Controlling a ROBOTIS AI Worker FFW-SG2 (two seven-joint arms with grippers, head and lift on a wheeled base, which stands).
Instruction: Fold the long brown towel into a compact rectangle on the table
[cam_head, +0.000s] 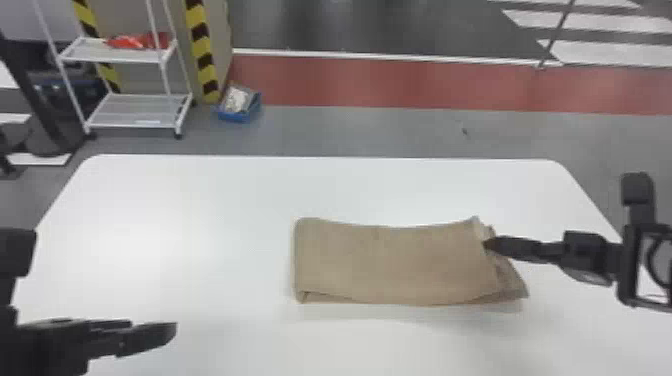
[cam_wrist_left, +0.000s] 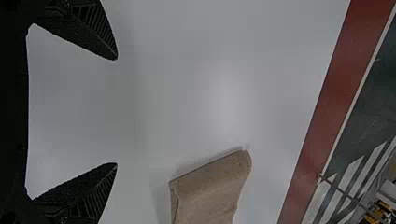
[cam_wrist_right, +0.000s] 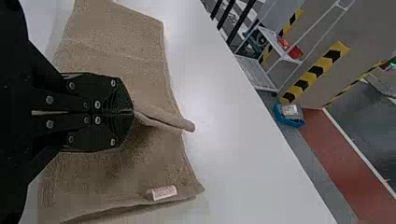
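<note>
The brown towel (cam_head: 395, 262) lies folded in a wide strip at the table's centre right, its right end uneven. My right gripper (cam_head: 487, 244) is over that right end. In the right wrist view, the right gripper (cam_wrist_right: 132, 112) is shut on a pinched fold of the towel (cam_wrist_right: 112, 51), and a small white label shows near one edge. My left gripper (cam_head: 172, 330) is above the table's near left part, apart from the towel. The left wrist view has the left gripper (cam_wrist_left: 116, 111) open with nothing between its fingers, and the towel's folded end (cam_wrist_left: 210, 186) farther off.
The white table (cam_head: 175, 210) carries the towel. Beyond its far edge stand a white shelf rack (cam_head: 132, 111) with red items and a blue bin (cam_head: 240, 107) on the floor, beside a pillar with yellow and black stripes.
</note>
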